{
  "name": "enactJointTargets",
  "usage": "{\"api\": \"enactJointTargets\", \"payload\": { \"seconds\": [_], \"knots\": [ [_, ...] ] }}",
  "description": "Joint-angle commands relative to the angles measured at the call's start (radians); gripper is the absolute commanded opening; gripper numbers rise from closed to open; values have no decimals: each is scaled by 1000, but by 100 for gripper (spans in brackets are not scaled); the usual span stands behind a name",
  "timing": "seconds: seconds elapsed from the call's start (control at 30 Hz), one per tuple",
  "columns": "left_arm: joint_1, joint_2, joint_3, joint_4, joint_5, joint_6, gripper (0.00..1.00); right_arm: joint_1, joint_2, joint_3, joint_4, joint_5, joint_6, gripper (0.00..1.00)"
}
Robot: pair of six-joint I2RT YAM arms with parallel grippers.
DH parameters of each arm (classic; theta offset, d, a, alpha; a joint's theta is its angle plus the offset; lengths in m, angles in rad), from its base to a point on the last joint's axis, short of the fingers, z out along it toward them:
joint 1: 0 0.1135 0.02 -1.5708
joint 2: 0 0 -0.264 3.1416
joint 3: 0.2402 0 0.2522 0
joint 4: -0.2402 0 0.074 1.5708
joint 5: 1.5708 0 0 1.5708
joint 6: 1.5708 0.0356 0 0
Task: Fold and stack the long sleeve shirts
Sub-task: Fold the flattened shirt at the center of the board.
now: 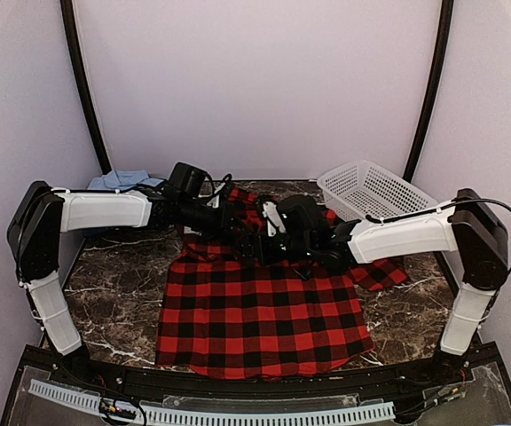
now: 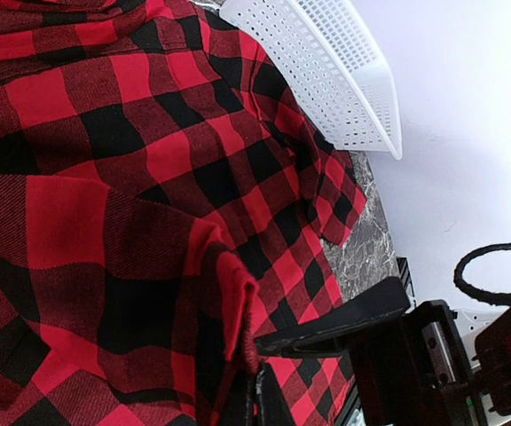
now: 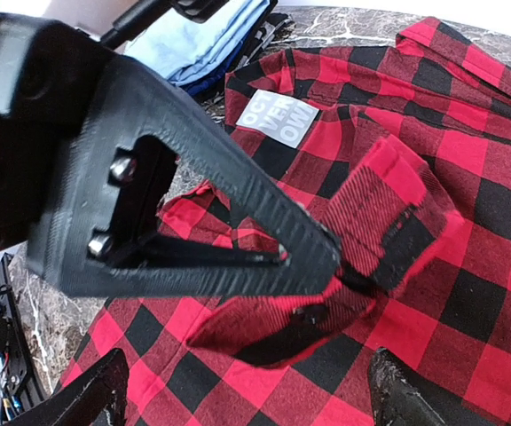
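Top external: high, behind both arm bases, looks down and forward over the dark marble-pattern table [image 1: 113, 293] to the back wall; far off, takes in the whole scene. Left wrist: very close over the red-and-black buffalo-check flannel shirt [image 2: 105, 177], facing the white plastic mesh basket [image 2: 326, 71]. Right wrist: close over the same shirt, facing the folded light blue cloth shirt [image 3: 202, 44]. All three views share the flannel. Top shares the basket with left wrist and the blue shirt with right wrist.

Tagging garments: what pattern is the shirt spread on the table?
The shirt is red-and-black buffalo check, clearest from the top external view.
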Motion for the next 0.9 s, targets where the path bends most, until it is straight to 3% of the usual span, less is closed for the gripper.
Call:
{"api": "enactJointTargets", "payload": {
  "seconds": [0.0,0.2,0.37,0.7,0.87],
  "knots": [
    [-7,-5,25,32,39,-16,0,5,48,64,67,7,14,89],
    [-9,-11,28,33,53,-26,0,0,73,92,70,83,34,82],
    [-9,-22,30,28,43,-21,0,-11,82,103,83,98,52,70],
    [-8,-25,53,24,27,-19,0,-13,99,121,38,116,56,34],
    [-9,-23,75,4,10,-15,4,-16,91,136,-4,157,49,1]
  ]
}}
